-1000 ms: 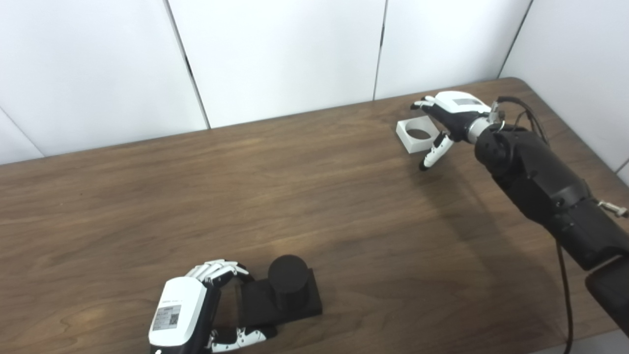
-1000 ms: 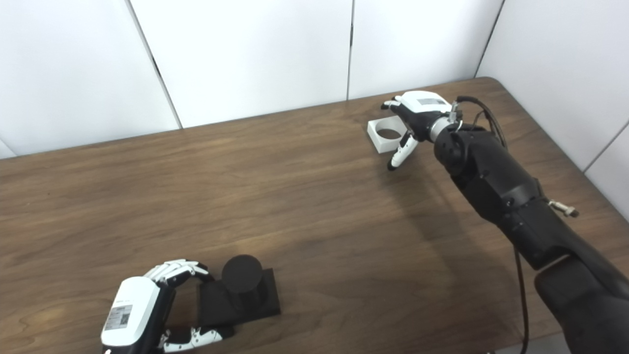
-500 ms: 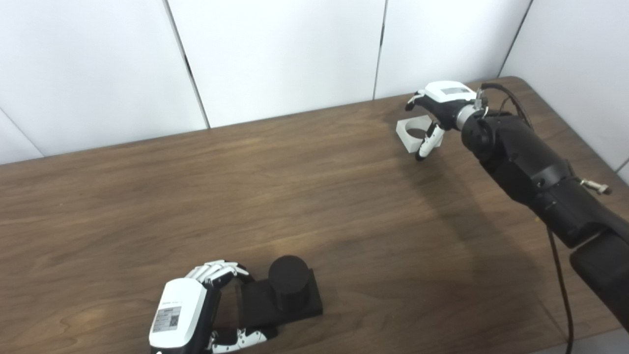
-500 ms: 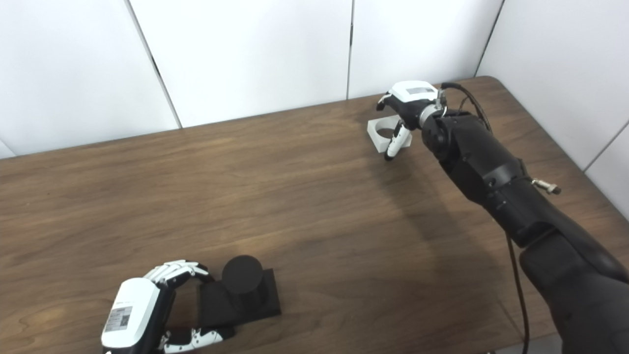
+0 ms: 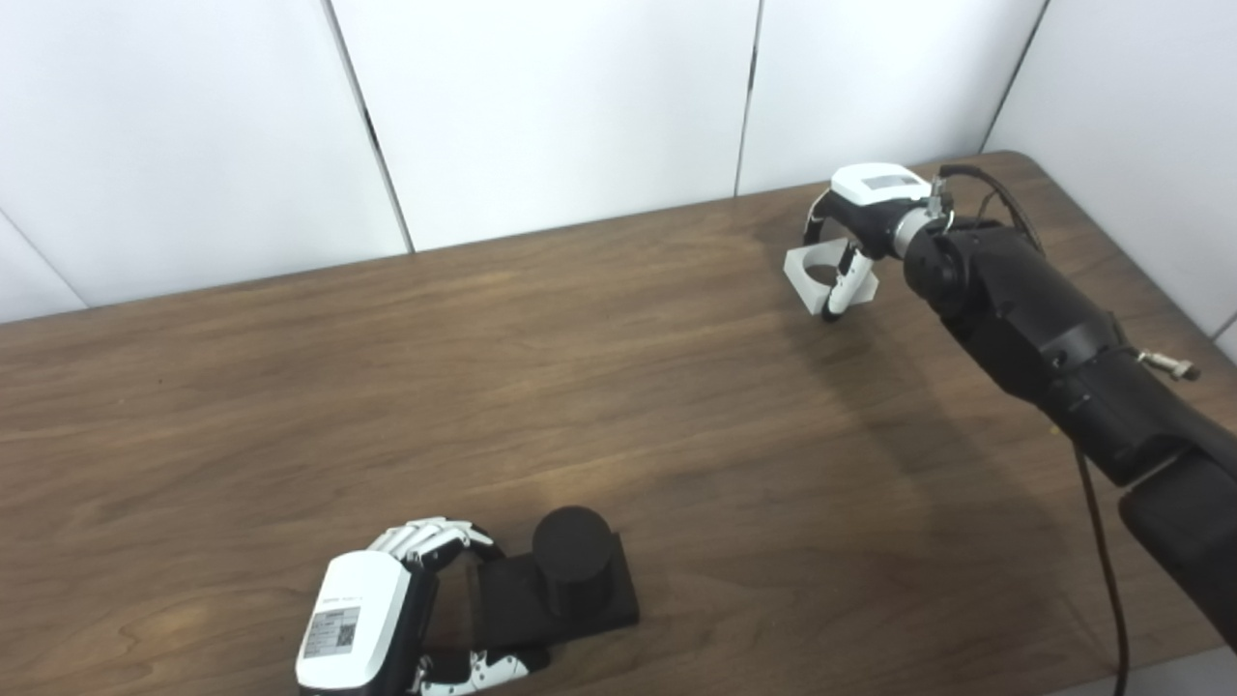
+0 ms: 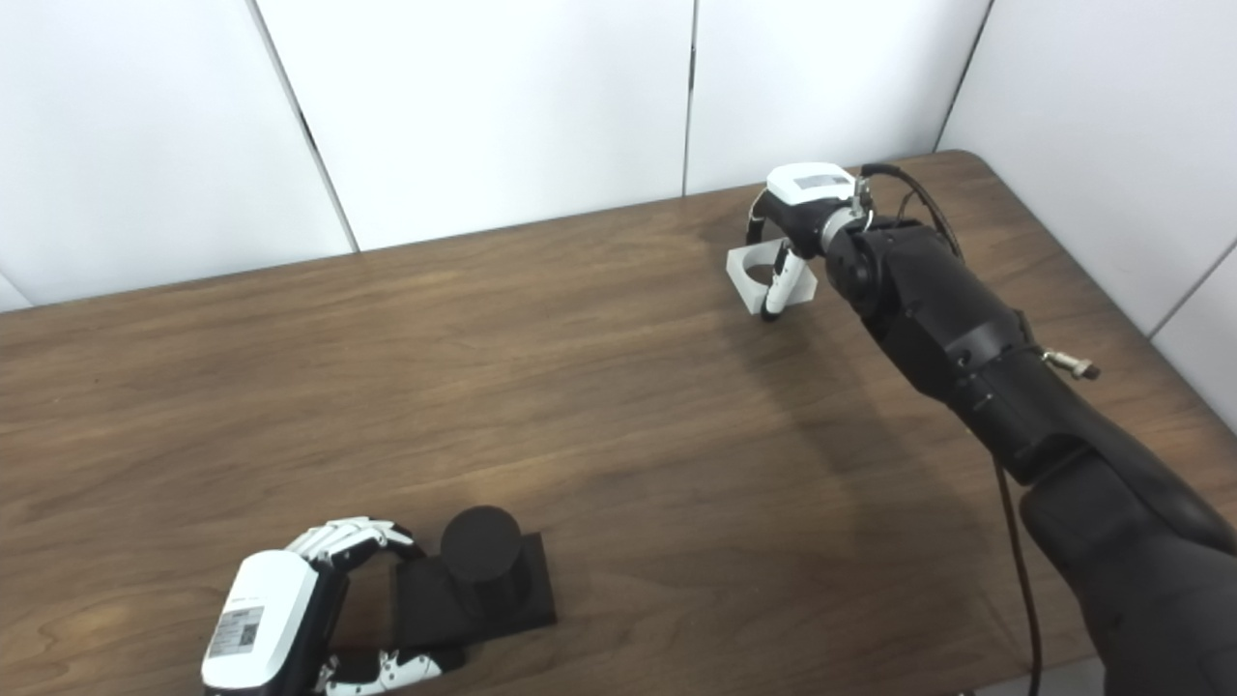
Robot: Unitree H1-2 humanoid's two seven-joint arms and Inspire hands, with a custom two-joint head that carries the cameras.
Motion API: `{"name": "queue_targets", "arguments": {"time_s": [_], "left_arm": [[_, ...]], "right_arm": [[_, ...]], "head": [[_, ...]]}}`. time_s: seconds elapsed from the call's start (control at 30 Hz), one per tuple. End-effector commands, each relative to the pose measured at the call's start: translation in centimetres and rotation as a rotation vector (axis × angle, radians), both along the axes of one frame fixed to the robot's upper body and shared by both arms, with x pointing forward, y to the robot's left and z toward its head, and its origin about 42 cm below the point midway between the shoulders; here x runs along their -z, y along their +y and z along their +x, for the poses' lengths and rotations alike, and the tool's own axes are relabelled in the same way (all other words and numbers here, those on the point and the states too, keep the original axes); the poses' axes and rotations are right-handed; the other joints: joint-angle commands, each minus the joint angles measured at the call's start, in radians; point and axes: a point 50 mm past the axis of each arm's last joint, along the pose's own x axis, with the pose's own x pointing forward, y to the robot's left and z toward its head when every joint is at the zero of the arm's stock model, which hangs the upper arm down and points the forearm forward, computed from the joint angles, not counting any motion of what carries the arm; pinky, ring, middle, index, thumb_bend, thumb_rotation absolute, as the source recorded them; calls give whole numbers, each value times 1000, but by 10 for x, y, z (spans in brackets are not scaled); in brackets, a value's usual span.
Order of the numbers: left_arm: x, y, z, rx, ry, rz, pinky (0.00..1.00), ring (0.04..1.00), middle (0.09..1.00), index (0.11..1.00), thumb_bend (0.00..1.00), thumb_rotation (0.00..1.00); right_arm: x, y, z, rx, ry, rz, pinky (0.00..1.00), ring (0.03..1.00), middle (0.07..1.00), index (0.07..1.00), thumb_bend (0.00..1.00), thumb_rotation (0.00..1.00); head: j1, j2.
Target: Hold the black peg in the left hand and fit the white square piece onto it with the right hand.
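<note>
The desk (image 5: 290,387) is a dark wood surface set against white wall panels (image 5: 541,106).

Left hand (image 5: 377,619), near edge of the desk: the fingers (image 5: 430,539) curl over the far side of the flat square base of the black peg (image 5: 570,570) and the thumb lies along its near side, so the hand is closed around that base. The base sits flat on the desk and the round peg stands upright from it. The base's left edge shows between the fingers and thumb in both views.

Right hand (image 6: 797,217), far right area of the desk: it is closing on the white square piece (image 6: 749,275), fingers over the far side and the thumb down across the near side. The piece appears tilted rather than lying flat. Whether any edge of it touches the desk cannot be told.

View differences: the right eye view shows the piece's front wall face and the round hole more plainly left of the thumb; the left eye view shows a corner of the piece projecting to the right of the thumb. A black cable (image 5: 1102,541) hanging beside the right forearm is seen more fully in the left eye view.

The two parts are well apart, at opposite corners of the desk.
</note>
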Motion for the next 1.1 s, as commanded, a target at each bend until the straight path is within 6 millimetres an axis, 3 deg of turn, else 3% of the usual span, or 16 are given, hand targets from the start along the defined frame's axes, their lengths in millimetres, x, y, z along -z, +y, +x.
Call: {"name": "queue_targets", "arguments": {"time_s": [0.0, 0.2, 0.3, 0.37, 0.67, 0.83, 0.97, 1.07], "left_arm": [[12, -2, -12, 23, 99, 26, 707, 748, 694, 485, 521, 49], [12, -2, -12, 22, 94, 21, 703, 745, 693, 485, 521, 49], [12, -2, -12, 20, 93, 20, 695, 743, 692, 485, 521, 49], [12, -2, -12, 20, 92, 24, 696, 744, 693, 485, 521, 49], [13, -6, -10, 16, 95, 10, 685, 744, 693, 485, 521, 48], [11, -11, -9, 17, 95, 12, 685, 743, 694, 485, 521, 48], [9, -17, -8, 20, 87, 17, 680, 739, 692, 485, 521, 49], [8, -20, -8, 19, 84, 21, 682, 736, 689, 485, 521, 49]], "right_arm": [[-29, -4, 9, -6, -93, -20, 839, 925, 879, 620, 852, 123], [-24, -7, 6, -16, -86, -29, 788, 907, 865, 605, 846, 110], [-21, -9, 5, -38, -79, -34, 764, 886, 835, 510, 591, 129], [-20, -11, 4, -54, -77, -35, 740, 857, 800, 489, 537, 129], [-31, 0, -3, -111, -92, -16, 763, 845, 774, 484, 524, 130], [-54, 26, -28, -232, -142, -24, 791, 846, 768, 485, 523, 130], [-75, 54, -60, -349, -173, -10, 808, 853, 763, 485, 523, 129], [-81, 62, -70, -379, -177, -4, 797, 852, 761, 484, 524, 130]], "head": [[2, 4], [6, 3], [7, 2], [11, 1], [33, 1], [68, 11], [88, 19], [91, 20]]}}
